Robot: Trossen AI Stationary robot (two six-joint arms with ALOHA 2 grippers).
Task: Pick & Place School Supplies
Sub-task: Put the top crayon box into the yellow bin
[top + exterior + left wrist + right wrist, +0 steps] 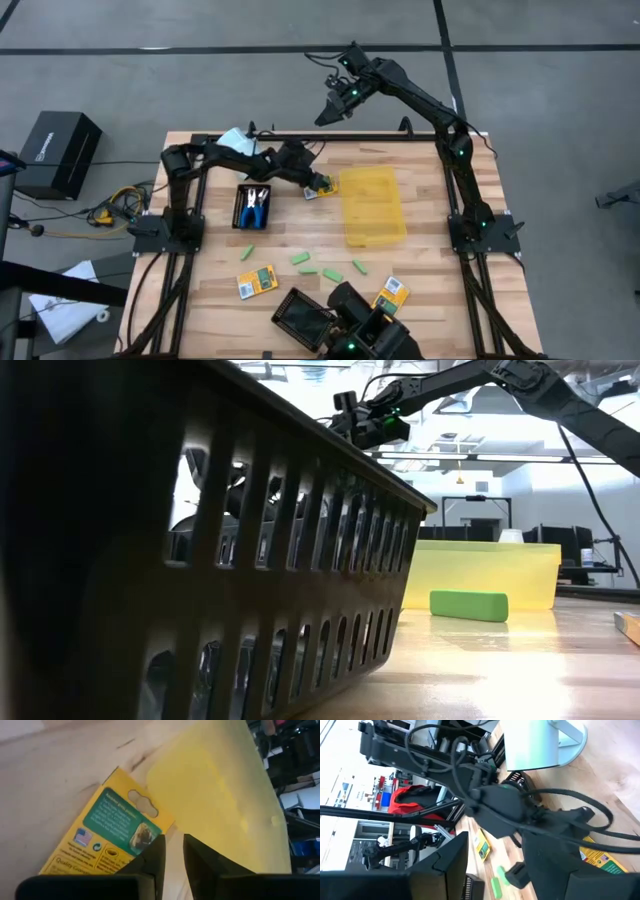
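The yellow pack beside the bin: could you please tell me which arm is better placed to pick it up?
Left, probably. The left gripper is right at the yellow pack, beside the bin. The right gripper hangs high beyond the table's far edge.

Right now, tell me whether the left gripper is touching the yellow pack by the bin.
Cannot tell. In the left wrist view the left gripper overlaps one corner of the yellow pack beside the bin, but no view shows contact or a gap plainly.

yellow pack cut off by edge, black basket blocking the low view

Left arm over yellow pack; green pieces.
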